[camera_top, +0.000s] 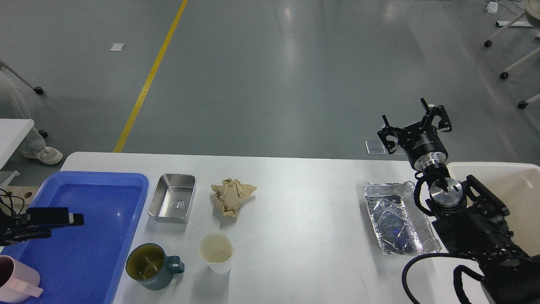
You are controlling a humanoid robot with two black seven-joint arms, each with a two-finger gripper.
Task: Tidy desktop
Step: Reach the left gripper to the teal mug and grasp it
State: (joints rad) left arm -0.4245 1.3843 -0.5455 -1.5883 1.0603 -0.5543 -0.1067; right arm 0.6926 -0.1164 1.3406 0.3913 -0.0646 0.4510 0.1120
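Note:
The white desktop (303,202) carries a steel tin (172,203), a crumpled brown paper (231,196), a white paper cup (216,251), a dark teal mug (149,266) and a crumpled foil tray (396,216). My right gripper (415,123) is open and empty, raised above the table's far edge beyond the foil tray. My left gripper (69,220) comes in from the left edge over the blue tray (93,236). Its fingers are dark and seen side-on, so I cannot tell how they stand.
A pink cup (14,280) sits in the blue tray's near left corner. A cream bin (517,185) stands at the right, partly behind my right arm. The steel tin is close beside the blue tray. Bare tabletop lies between the paper cup and the foil tray.

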